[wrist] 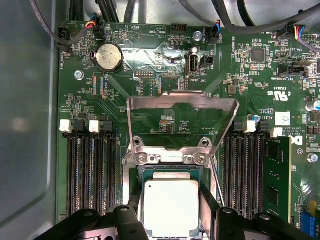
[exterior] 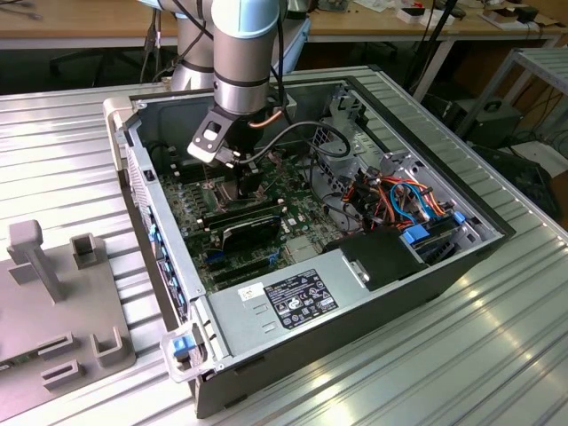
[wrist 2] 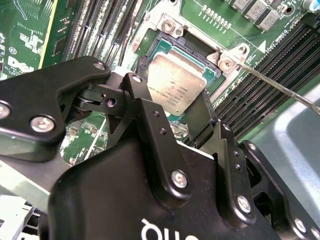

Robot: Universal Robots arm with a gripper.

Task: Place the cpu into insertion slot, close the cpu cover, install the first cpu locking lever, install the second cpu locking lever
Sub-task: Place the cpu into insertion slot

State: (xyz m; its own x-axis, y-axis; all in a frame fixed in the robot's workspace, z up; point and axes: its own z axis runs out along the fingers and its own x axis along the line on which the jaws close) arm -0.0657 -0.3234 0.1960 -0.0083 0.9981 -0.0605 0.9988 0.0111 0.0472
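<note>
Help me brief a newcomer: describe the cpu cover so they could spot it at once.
In the first wrist view, find the green motherboard and its two banks of long black memory slots. Between them, beside the silver-topped cpu, the cpu cover stands raised on its hinge. It alone is a thin silver frame with a large window, board showing through.

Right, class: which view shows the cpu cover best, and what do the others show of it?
The first wrist view: the cpu cover stands raised, its whole frame and window facing the camera. The second wrist view catches the screwed bracket at its hinge; in the exterior view it is too small to tell.
</note>
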